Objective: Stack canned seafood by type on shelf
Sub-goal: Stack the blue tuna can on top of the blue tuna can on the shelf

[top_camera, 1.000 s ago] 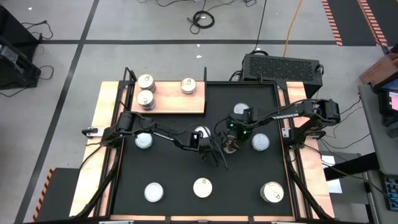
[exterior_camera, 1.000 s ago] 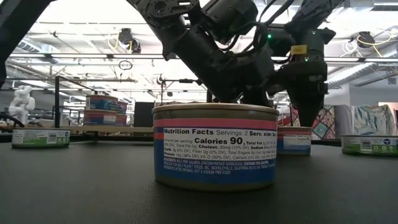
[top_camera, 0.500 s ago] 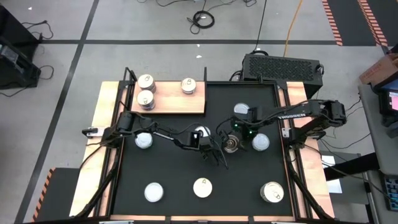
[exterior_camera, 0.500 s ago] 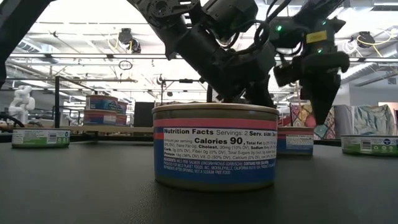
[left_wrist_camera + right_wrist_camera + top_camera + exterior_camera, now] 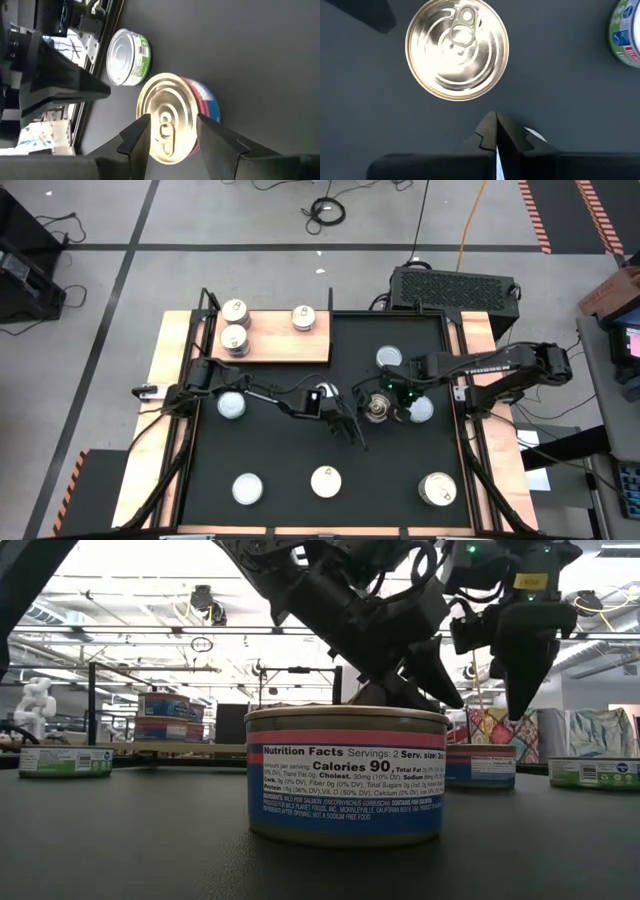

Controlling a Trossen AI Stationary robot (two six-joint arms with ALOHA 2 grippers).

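Left gripper (image 5: 352, 423) sits mid-mat, fingers spread wide, nothing held. In the left wrist view its fingertips (image 5: 137, 131) sit on either side of the gold pull-tab can (image 5: 167, 118); cannot tell whether they touch its wall. That can (image 5: 375, 410) stands upright on the black mat (image 5: 280, 470), red and blue label.

Right gripper (image 5: 397, 402) hovers just beside the same can, on the side away from the left arm. Right wrist view shows its fingers (image 5: 490, 131) pressed together, empty, with the can's lid (image 5: 457, 48) just ahead of the tips.

A white-lid can with green label (image 5: 127, 56) lies near the gold one; in the high view it is (image 5: 421, 409), partly under the right arm.

Shelf (image 5: 285, 345) is at the far left corner of the table, carrying more than three cans: some stacked two (image 5: 234, 310) (image 5: 234, 338) high at its left end, at least one (image 5: 302, 317) farther right.

Other cans on the mat: (image 5: 389, 357), (image 5: 232, 406), (image 5: 246, 488), (image 5: 325, 480), (image 5: 437, 488). One more (image 5: 322, 392) is partly hidden under the left arm.
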